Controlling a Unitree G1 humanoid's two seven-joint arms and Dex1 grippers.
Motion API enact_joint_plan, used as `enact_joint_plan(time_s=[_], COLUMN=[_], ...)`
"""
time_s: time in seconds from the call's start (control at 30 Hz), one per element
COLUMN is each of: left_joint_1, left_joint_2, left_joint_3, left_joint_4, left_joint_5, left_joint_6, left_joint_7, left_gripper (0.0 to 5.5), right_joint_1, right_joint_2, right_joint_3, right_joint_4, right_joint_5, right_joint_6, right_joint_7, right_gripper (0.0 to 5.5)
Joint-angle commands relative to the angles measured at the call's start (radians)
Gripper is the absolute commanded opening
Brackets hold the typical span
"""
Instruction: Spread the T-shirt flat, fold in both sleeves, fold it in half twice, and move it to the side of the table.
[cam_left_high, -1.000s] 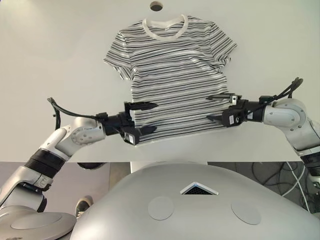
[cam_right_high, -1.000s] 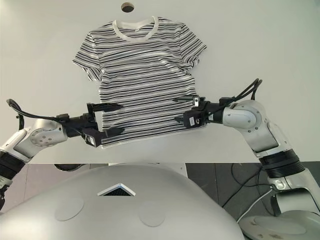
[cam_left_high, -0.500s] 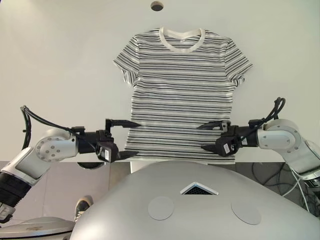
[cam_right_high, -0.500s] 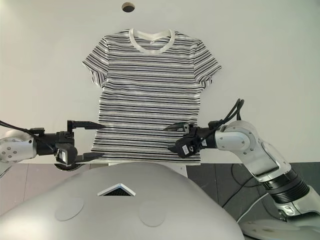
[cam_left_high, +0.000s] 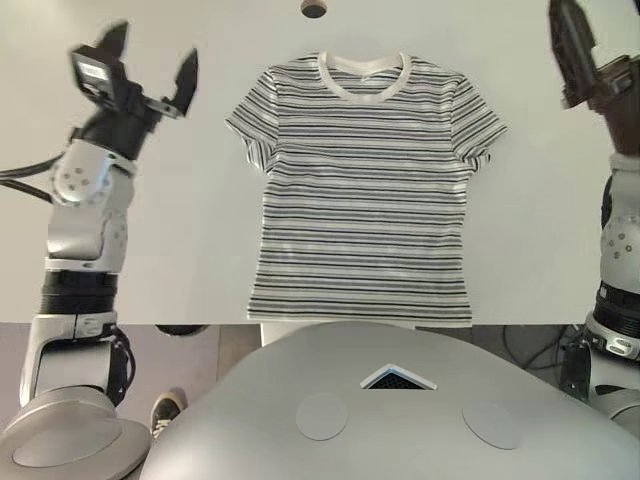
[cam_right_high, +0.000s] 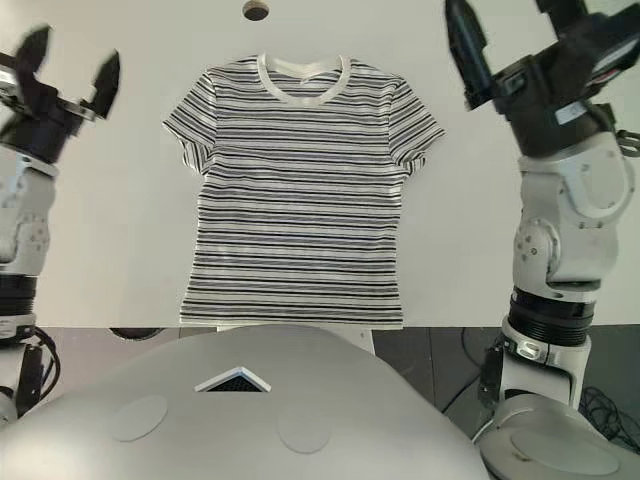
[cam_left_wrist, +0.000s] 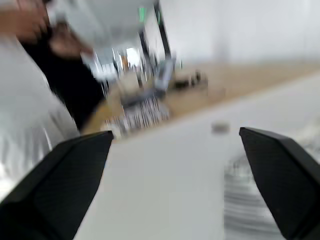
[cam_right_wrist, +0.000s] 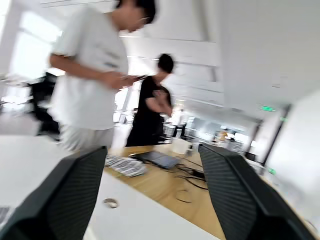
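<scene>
The striped T-shirt (cam_left_high: 365, 190) lies flat on the white table (cam_left_high: 180, 250), collar at the far end, both short sleeves spread out, hem near the front edge. My left gripper (cam_left_high: 145, 75) is raised at the left of the shirt, level with its left sleeve, fingers wide open and holding nothing. My right gripper (cam_right_high: 510, 30) is raised at the right, level with the collar, also open and empty. In the left wrist view the left gripper (cam_left_wrist: 170, 165) points across the table, with a blurred edge of the T-shirt (cam_left_wrist: 250, 210) beyond it.
A round hole (cam_left_high: 313, 11) sits in the tabletop just beyond the collar. Bare table lies on both sides of the shirt. In the right wrist view, people stand in the room behind a wooden desk (cam_right_wrist: 165, 185) with cables.
The shirt was drawn toward the front edge and now lies smoother. Both grippers left the hem and swung up and outward to either side, staying open.
</scene>
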Motion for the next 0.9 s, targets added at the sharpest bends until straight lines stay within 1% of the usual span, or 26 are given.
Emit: enact_joint_plan(time_s=[0.03,0.1,0.17,0.3,0.53,0.83,0.9], left_joint_1=[-0.055,-0.057,-0.062,-0.074,-0.087,-0.13,-0.142], left_joint_2=[-0.066,-0.092,-0.116,-0.143,-0.196,-0.266,-0.274], left_joint_3=[-0.048,-0.039,-0.006,0.071,0.098,0.091,0.089], left_joint_4=[0.08,0.069,0.055,0.044,0.056,0.147,0.176], left_joint_5=[0.043,-0.037,-0.096,-0.148,-0.116,-0.048,-0.036], left_joint_6=[0.265,0.43,0.541,0.665,0.741,0.748,0.749], left_joint_7=[0.008,-0.053,-0.093,-0.104,-0.109,-0.125,-0.133], left_gripper=[4.7,4.7,4.7,4.7,4.7,4.7,4.4], right_joint_1=[0.004,0.012,0.019,0.025,0.037,0.048,0.051], right_joint_2=[0.005,0.005,0.008,0.017,0.042,0.069,0.074], right_joint_3=[-0.035,-0.039,-0.043,-0.054,-0.044,-0.031,-0.03], right_joint_4=[0.0,-0.008,-0.017,-0.01,0.001,0.011,0.009], right_joint_5=[-0.024,-0.032,-0.036,-0.037,-0.077,-0.126,-0.133], right_joint_6=[0.017,0.017,0.018,0.016,0.001,-0.016,-0.018], right_joint_7=[-0.006,-0.002,0.002,0.011,0.016,0.027,0.029], right_gripper=[3.43,3.43,3.43,3.43,3.43,3.43,3.48])
